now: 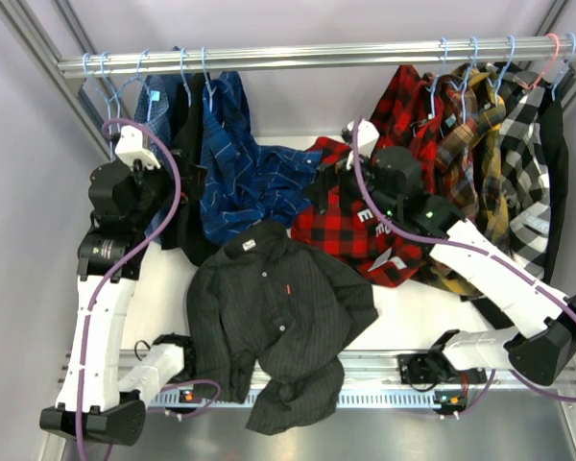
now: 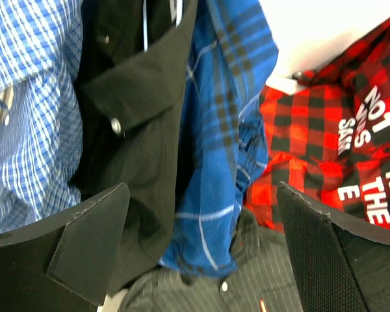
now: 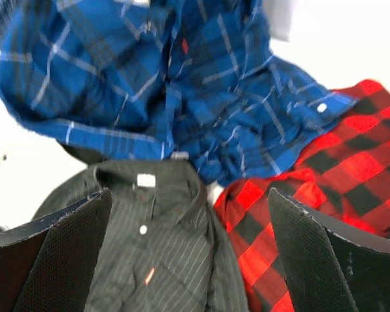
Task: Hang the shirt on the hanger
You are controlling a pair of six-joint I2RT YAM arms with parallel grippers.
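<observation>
The dark pinstriped shirt [image 1: 278, 322] lies spread on the table, collar toward the back, with a small red tab on its chest. It also shows in the left wrist view [image 2: 247, 289] and the right wrist view [image 3: 169, 253]. Light-blue wire hangers [image 1: 104, 72] hang from the rail at the back; I cannot tell which are free. My left gripper [image 1: 178, 187] is open and empty, by the hanging clothes, up and left of the collar [image 2: 208, 260]. My right gripper [image 1: 328, 182] is open and empty above the collar [image 3: 192, 260].
A dark-blue plaid shirt [image 1: 245, 163] hangs down to the shirt's collar. A red-and-black plaid shirt [image 1: 360, 226] lies at its right. A black garment [image 2: 136, 117] and a light-blue checked shirt [image 2: 32, 130] hang at the left. More plaid shirts [image 1: 490, 134] hang at the right.
</observation>
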